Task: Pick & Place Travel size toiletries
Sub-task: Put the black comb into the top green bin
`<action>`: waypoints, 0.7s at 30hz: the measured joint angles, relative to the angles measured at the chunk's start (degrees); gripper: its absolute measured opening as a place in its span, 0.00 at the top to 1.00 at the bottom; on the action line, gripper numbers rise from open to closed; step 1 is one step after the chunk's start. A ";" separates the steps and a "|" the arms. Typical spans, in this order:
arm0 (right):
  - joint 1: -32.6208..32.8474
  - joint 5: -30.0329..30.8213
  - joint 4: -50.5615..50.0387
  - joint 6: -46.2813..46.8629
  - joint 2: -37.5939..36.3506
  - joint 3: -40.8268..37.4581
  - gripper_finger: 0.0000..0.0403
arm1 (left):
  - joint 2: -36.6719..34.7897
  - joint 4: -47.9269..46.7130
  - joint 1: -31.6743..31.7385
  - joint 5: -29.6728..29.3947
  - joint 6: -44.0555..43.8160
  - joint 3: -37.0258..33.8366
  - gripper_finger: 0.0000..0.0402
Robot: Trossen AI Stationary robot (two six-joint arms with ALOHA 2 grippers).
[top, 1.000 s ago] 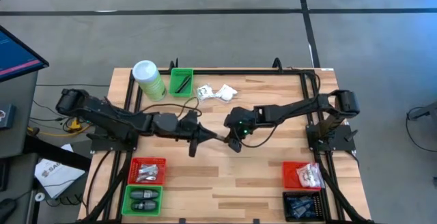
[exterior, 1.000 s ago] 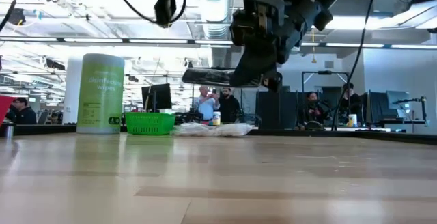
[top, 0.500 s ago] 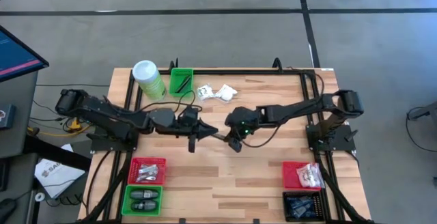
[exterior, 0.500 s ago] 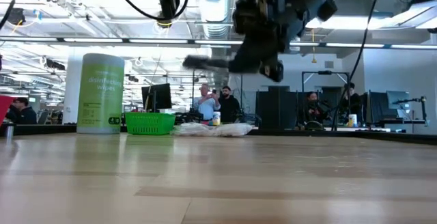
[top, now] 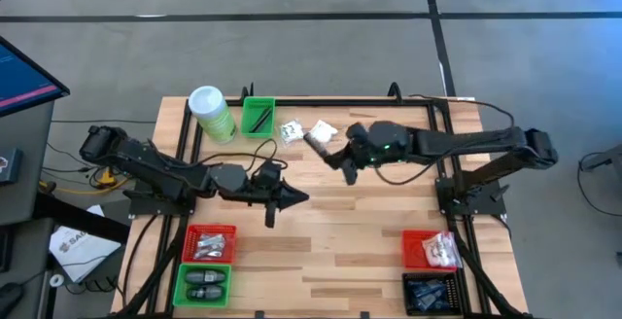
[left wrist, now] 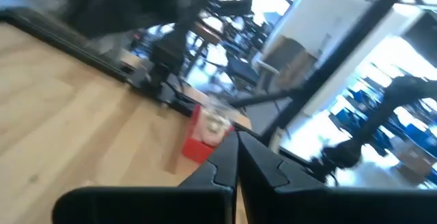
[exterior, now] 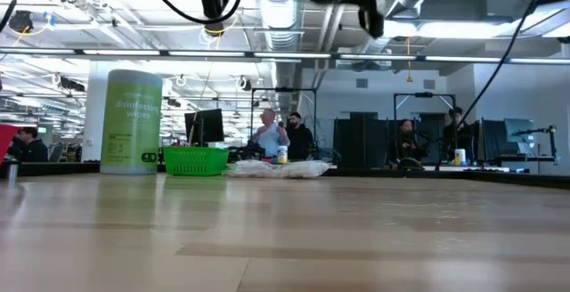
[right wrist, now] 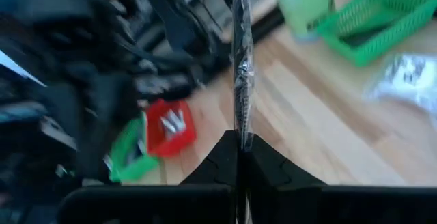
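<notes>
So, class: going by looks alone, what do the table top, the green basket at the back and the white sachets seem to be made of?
Table top: wood, probably, with a pale matt finish; plank seams and grain show.
Green basket: plastic, likely; a uniform bright colour and slotted walls.
White sachets: thin film or paper; they look crinkled, with a slight sheen, but which cannot be told.

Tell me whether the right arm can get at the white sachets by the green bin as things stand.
Probably not yet: the right claw hovers just beside the white sachets with nothing between, but it is shut on a slim packet.
</notes>
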 joint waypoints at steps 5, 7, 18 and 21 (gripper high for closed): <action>1.07 2.24 3.79 0.08 -4.37 0.02 1.00 | 0.00 2.03 1.76 -3.06 -0.01 0.00 1.00; 1.89 3.47 5.15 0.10 -5.49 0.02 1.00 | 0.00 4.35 2.86 -3.10 -0.02 0.00 1.00; 6.83 9.13 9.17 0.44 -6.19 0.04 1.00 | 0.00 15.58 9.64 0.54 -2.97 0.07 0.75; 7.96 11.48 10.28 0.45 -6.19 0.04 1.00 | 0.00 16.13 10.67 1.34 -4.35 0.07 0.65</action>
